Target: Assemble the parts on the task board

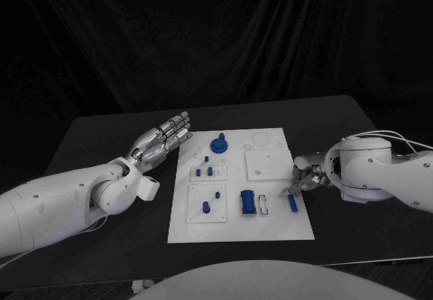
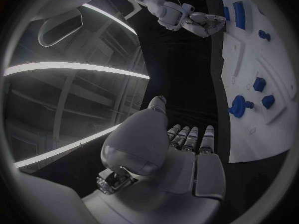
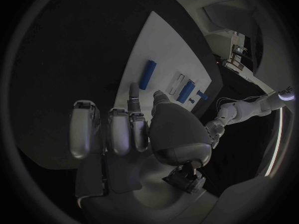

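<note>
The white task board [image 1: 271, 228] lies mid-table. On it are a blue round knob [image 1: 219, 145], small blue pegs [image 1: 204, 170], a blue block [image 1: 246, 202] and a slim blue bar [image 1: 291, 203] near its right edge. My left hand [image 1: 163, 140] hovers beside the board's far left corner, fingers stretched out, holding nothing. My right hand [image 1: 306, 175] is at the board's right edge, just beyond the bar, and holds nothing. In the right wrist view the bar [image 3: 147, 74] lies ahead of the fingertips [image 3: 134, 92]. The left wrist view shows the knob [image 2: 238, 106] and the right hand [image 2: 198, 23].
The black table [image 1: 108, 144] ends in a front edge close to the board. Raised white panels [image 1: 268, 167] sit on the board. A white slotted piece [image 1: 263, 204] lies between block and bar. Bare tabletop lies left and right of the board.
</note>
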Controlling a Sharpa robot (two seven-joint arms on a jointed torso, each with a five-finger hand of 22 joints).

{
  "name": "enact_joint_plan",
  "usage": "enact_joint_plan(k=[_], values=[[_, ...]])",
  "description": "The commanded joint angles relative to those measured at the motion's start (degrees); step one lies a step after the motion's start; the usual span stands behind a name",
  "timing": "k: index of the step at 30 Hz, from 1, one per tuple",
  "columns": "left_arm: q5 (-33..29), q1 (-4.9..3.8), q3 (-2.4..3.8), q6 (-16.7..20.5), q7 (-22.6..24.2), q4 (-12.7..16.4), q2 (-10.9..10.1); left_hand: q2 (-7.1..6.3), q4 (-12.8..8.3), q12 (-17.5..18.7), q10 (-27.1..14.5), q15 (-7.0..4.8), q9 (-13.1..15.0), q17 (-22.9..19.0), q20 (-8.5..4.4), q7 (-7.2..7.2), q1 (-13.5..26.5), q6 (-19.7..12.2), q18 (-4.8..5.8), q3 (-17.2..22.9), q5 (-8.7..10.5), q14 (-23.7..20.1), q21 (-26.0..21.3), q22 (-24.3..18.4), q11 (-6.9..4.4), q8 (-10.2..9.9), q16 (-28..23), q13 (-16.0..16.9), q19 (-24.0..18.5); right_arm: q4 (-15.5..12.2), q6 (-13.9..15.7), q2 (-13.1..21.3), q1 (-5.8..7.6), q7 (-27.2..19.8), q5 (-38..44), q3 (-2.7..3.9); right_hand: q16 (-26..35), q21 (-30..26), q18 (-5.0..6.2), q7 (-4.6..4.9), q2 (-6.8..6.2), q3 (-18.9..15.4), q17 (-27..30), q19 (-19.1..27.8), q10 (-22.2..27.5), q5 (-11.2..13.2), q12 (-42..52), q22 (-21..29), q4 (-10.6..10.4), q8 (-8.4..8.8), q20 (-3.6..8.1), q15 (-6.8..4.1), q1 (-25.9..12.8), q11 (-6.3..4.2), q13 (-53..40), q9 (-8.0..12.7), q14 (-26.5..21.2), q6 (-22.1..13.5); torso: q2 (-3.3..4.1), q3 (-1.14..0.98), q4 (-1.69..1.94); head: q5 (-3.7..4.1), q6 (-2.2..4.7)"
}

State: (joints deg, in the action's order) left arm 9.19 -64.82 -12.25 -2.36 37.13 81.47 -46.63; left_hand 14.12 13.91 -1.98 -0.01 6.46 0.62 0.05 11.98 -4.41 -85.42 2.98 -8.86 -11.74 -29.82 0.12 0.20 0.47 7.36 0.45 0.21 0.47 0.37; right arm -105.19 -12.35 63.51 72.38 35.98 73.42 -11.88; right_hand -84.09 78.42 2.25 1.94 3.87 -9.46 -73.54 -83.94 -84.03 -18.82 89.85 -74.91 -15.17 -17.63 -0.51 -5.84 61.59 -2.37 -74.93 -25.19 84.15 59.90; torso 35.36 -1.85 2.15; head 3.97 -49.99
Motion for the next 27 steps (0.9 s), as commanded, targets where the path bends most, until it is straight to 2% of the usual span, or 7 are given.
enact_joint_plan(k=[1,7,11,19,20,24,27], values=[[-0.3,0.09,0.06,-0.8,1.0,0.1,0.2,0.02,0.0,-0.2,0.2,0.38,0.1,0.0,0.55,-0.56,-0.6,0.0,-0.72,0.2,-0.19,-0.1,0.2,0.1,0.36,0.4,-0.2,0.1,0.0,0.2,0.9,-0.3,-0.26,1.0,-0.2,0.02,0.4,-0.3,0.42,0.1,-0.16,0.0,0.1,-2.4,-6.0,-0.1,0.1,-11.5,0.2,0.21,0.04,-0.03,0.5,0.0,-15.1,0.1,3.0,0.5,-0.01,-0.01,0.01,-0.01,-0.01],[-0.3,0.12,0.06,-0.6,1.0,0.2,0.1,0.04,0.0,-0.3,0.2,0.47,0.1,0.0,0.58,-0.61,-0.6,0.1,-0.74,0.3,-0.17,-0.1,0.2,0.0,0.45,0.4,-0.2,0.1,0.0,0.9,0.8,-1.0,-0.6,1.0,-0.3,0.02,0.5,-0.6,0.48,0.15,-0.42,0.0,0.3,-2.3,-6.0,-0.8,0.1,-11.4,0.5,0.47,0.0,0.01,0.7,0.04,-15.1,0.1,2.9,0.5,0.01,-0.02,-0.04,-0.14,-0.01],[-0.3,0.12,0.06,-0.4,0.9,0.2,0.0,0.05,0.0,-0.3,0.2,0.53,0.1,0.0,0.61,-0.63,-0.6,0.2,-0.76,0.3,-0.16,-0.1,0.2,0.0,0.53,0.4,-0.2,0.1,0.0,1.3,0.5,-1.2,-0.96,1.0,-0.3,0.02,0.5,-1.0,0.55,0.28,-0.62,0.2,0.4,-2.2,-6.0,-2.5,0.1,-11.3,1.0,1.01,-0.09,0.11,1.5,0.17,-15.1,0.1,2.9,0.3,0.01,-0.02,-0.05,-0.17,-0.01],[-0.3,0.19,0.06,-0.5,0.8,0.2,-0.1,0.03,0.0,-0.4,0.2,0.7,0.1,0.0,0.72,-0.7,-0.6,0.2,-0.76,0.3,-0.18,-0.1,0.2,0.0,0.66,0.4,-0.2,0.1,0.0,1.9,-1.1,-1.6,-1.53,1.0,0.1,0.02,0.8,-1.7,0.7,0.21,-1.14,1.0,0.8,-1.9,-6.0,-9.0,0.1,-11.1,2.5,1.3,-0.11,0.07,3.4,0.12,-15.1,-0.9,2.8,0.4,-0.01,-0.03,0.07,-0.02,-0.01],[-0.3,0.2,0.06,-0.5,0.8,0.2,-0.1,0.03,0.0,-0.4,0.2,0.73,0.1,0.0,0.74,-0.71,-0.6,0.2,-0.75,0.3,-0.18,-0.1,0.2,0.0,0.68,0.4,-0.2,0.1,0.0,2.0,-1.3,-1.7,-1.58,1.1,0.2,0.02,0.8,-2.1,0.78,0.26,-1.4,1.3,1.0,-1.8,-6.0,-11.4,0.1,-11.0,3.0,1.36,-0.05,0.08,3.9,0.17,-15.1,-1.3,2.7,0.0,-0.03,-0.03,0.06,-0.01,-0.01],[-0.3,0.24,0.06,-0.5,0.8,0.2,0.0,0.02,0.0,-0.4,0.2,0.8,0.1,0.0,0.79,-0.76,-0.6,0.2,-0.74,0.3,-0.18,-0.1,0.2,0.0,0.71,0.4,-0.2,0.1,0.0,2.1,-1.7,-1.9,-1.75,1.1,0.5,0.02,0.9,-2.3,0.8,0.32,-1.8,2.0,1.1,-1.7,-6.0,-13.6,0.1,-11.0,3.9,1.07,-0.09,0.1,4.8,0.2,-15.1,-2.1,2.7,-1.0,0.03,-0.03,0.02,-0.01,-0.01],[-0.3,0.27,0.06,-0.6,0.7,0.1,0.1,0.02,0.0,-0.4,0.2,0.81,0.1,0.0,0.8,-0.78,-0.6,0.2,-0.74,0.3,-0.18,-0.1,0.2,0.0,0.72,0.4,-0.2,0.1,0.0,2.2,-1.7,-2.0,-1.89,1.1,0.7,0.02,1.0,-2.4,0.83,0.33,-2.0,2.2,1.2,-1.7,-6.0,-13.9,0.1,-10.9,4.4,0.9,-0.1,0.11,5.2,0.21,-15.1,-2.4,2.7,-1.3,0.01,-0.02,-0.02,-0.06,-0.01]])
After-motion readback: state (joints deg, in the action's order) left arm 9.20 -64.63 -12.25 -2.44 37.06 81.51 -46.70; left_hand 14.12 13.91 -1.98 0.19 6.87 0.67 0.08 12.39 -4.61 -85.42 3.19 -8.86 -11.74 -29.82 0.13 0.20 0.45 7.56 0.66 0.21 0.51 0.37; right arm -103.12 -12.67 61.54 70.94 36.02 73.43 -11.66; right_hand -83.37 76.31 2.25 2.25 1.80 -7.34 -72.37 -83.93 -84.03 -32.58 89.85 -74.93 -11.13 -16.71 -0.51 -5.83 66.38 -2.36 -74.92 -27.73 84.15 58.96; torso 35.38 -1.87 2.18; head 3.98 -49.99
